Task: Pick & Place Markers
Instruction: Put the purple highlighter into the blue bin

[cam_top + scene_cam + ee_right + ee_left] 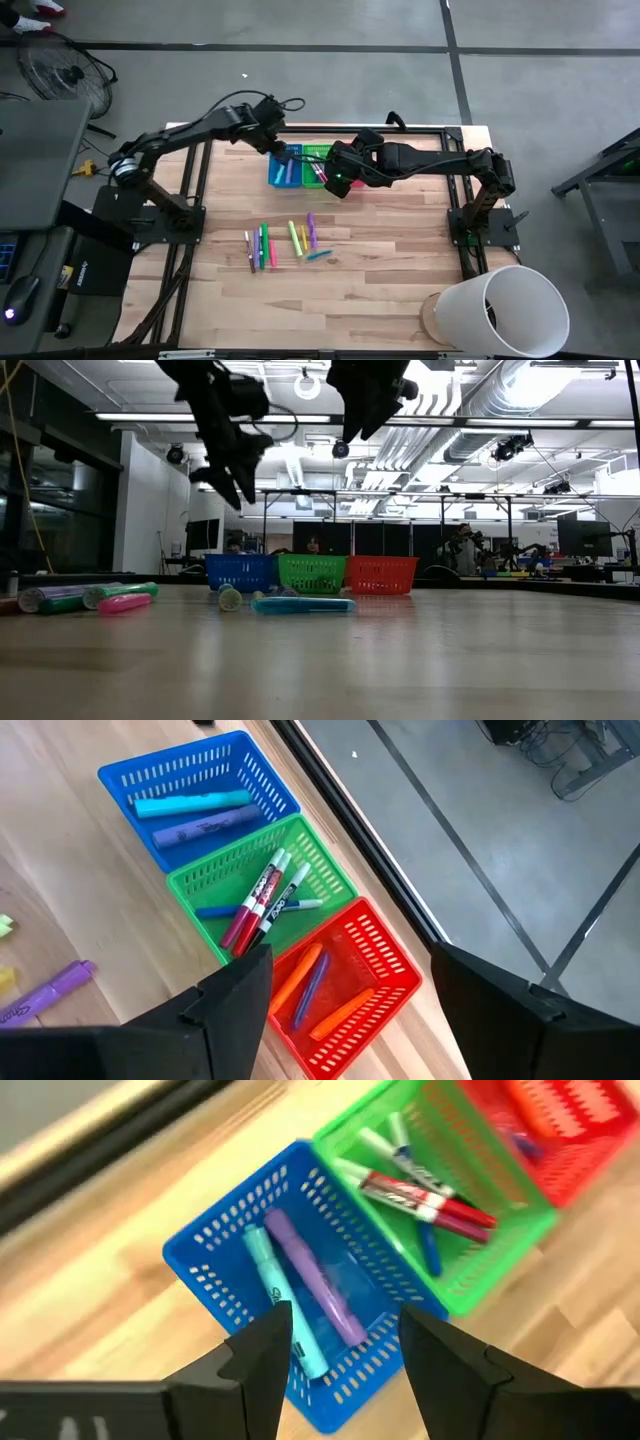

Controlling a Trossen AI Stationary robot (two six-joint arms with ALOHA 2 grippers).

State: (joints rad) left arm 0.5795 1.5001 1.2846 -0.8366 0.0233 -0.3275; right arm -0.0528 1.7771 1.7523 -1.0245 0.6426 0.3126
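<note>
Several loose markers (pixel 280 243) in green, pink, purple and yellow lie flat on the wooden table near its middle. At the far side a blue basket (pixel 300 1280), a green basket (pixel 255 885) and a red basket (pixel 345 985) stand in a row. The blue one holds a teal marker (pixel 285 1315) and a purple marker (pixel 315 1275). Several more lie in the green and red baskets. My left gripper (pixel 345 1330) hangs open above the blue basket, with nothing between its fingers. My right gripper (pixel 350 970) hangs open above the green and red baskets, also with nothing in it.
A large white tube (pixel 500 310) lies at the table's near right corner. The arms' black base frames (pixel 165 215) (pixel 480 225) stand at the left and right edges. The bare wood between the loose markers and the near edge is free. People sit in the room beyond (pixel 315 545).
</note>
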